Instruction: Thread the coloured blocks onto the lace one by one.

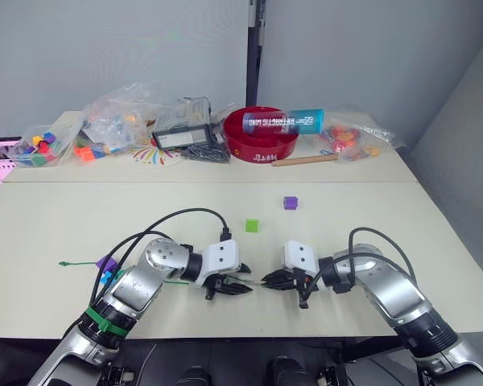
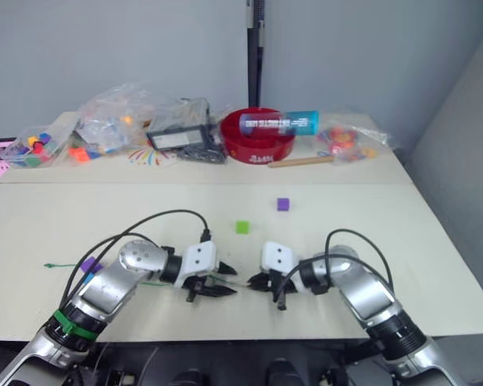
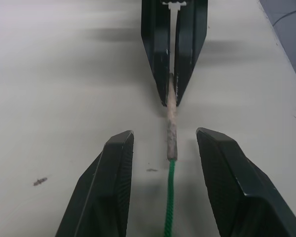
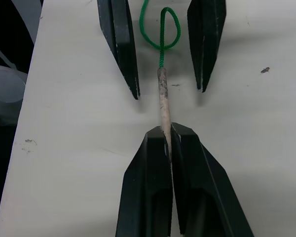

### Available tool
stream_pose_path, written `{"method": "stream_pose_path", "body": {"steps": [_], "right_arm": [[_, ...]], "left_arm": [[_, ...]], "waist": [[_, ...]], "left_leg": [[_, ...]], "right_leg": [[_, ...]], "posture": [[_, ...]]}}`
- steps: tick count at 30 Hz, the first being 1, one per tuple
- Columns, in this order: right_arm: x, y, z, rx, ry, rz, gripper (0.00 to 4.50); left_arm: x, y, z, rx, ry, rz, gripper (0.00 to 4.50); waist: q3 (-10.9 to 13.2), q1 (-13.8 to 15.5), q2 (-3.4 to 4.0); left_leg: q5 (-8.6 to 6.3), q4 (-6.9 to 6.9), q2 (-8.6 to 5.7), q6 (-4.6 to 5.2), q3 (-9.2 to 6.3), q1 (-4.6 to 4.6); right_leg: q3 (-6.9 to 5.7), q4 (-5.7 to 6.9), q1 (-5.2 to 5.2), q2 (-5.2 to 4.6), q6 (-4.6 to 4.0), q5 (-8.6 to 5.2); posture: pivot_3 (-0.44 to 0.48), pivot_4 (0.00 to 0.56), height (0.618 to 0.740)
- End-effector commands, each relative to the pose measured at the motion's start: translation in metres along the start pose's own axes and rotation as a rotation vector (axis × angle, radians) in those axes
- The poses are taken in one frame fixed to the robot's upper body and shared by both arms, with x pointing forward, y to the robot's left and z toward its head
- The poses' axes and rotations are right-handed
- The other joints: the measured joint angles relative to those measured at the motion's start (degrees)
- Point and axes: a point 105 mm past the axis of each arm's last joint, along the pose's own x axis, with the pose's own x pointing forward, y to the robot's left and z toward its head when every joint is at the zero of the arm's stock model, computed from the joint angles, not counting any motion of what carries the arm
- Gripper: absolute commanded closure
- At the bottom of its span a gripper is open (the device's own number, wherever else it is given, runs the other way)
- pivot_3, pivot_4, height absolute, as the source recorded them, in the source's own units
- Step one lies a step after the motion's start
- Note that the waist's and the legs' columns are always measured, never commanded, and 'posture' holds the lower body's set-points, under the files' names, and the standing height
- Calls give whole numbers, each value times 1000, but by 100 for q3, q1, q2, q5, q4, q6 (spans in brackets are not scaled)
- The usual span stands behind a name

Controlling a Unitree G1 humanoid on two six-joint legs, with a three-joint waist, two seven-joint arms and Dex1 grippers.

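**Lace tip pinched by the right gripper, left gripper spread around it**

The long pale beige table [image 1: 56,225] carries everything, with a second table of the same colour butted against its far edge. On that far table a round red plastic bowl [image 1: 260,138] sits near the middle with a blue and clear cylindrical bottle [image 1: 294,122] lying across its rim. Clear plastic bags of mixed coloured toy pieces [image 1: 117,121] are heaped toward the far left corner, and another small bag of red and yellow pieces [image 1: 350,137] lies toward the far right. A wooden stick [image 1: 304,160] lies just in front of the bowl.

Near the front edge, at the middle, the two arms meet tip to tip. The right gripper [image 4: 168,134] has its two black fingers clenched on the short pale stiff tip [image 4: 163,98] of the thin green lace [image 3: 170,197]. The left gripper [image 3: 165,143] is released, its fingers spread to either side of the lace where green cord meets pale tip, touching neither. From there the lace runs back under the left arm toward the left edge, where its far end [image 1: 68,263] lies on the table.

A small purple plastic cube [image 1: 290,203] sits right of centre, well apart from the grippers; a light green plastic cube [image 1: 251,225] lies nearer, just beyond them. Another purple cube [image 1: 106,263] and a sky blue cube [image 1: 106,277] lie beside the left arm, on the lace's line
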Motion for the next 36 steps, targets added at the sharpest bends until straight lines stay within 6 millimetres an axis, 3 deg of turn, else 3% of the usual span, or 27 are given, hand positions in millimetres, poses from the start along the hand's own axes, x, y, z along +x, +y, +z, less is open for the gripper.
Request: {"method": "stream_pose_path", "body": {"steps": [1, 5, 16, 22, 27, 30, 32, 36], "right_arm": [[-4, -3, 10, -36, -21, -19, 4500], [-4, -3, 10, -36, -21, -22, 4500], [-3, 1, 12, -21, -43, -31, 4500], [-13, -1, 21, 65, -131, -134, 2526], [-37, -12, 24, 221, -247, -332, 843], [-47, -32, 17, 310, -298, -563, 843], [-51, -49, -1, 350, -257, -792, 843], [-42, -69, -7, 419, -266, -1110, 843]], "left_arm": [[-1, 2, 7, 26, -19, 0, 3214], [-1, 1, 6, 23, -15, -7, 4480], [-5, 6, 5, 21, -14, 22, 4480], [-12, 7, 1, 17, 4, 23, 4500], [-20, 8, -1, 14, 22, 30, 4500], [-24, 7, -4, 8, 37, 32, 4500], [-27, 5, -7, 4, 47, 32, 4500], [-28, 4, -7, -4, 50, 35, 4500]], "waist": [[0, 1, 0], [0, 4, 0], [0, 4, 0], [0, 5, 0], [0, 13, 0], [0, -4, 0], [-1, -14, 2], [-2, -15, 4]], "left_leg": [[0, 0, 0, 0, 0, 0], [0, 0, -1, 0, 0, 0], [0, 0, 0, 0, 0, 0], [0, 0, 0, 0, -1, -1], [0, 0, 0, 0, -2, -2], [0, 0, 0, 0, -1, -2], [0, 0, 0, 0, -1, 0], [0, -2, 1, -1, 1, -2]], "right_leg": [[0, 0, 0, 0, 0, 0], [0, 0, 0, 0, 0, 0], [0, 0, 0, 0, 0, 0], [0, 0, 0, 0, 0, 0], [-1, 0, 0, -1, 0, 0], [0, 0, 0, -1, 0, 0], [1, 2, -2, 0, 0, 0], [2, 6, -8, 1, 0, 0]], "posture": [[0, 150, 731], [0, 150, 731], [0, 150, 731], [0, 150, 731], [0, 150, 731], [0, 150, 731], [0, 150, 731], [0, 150, 731]]}}
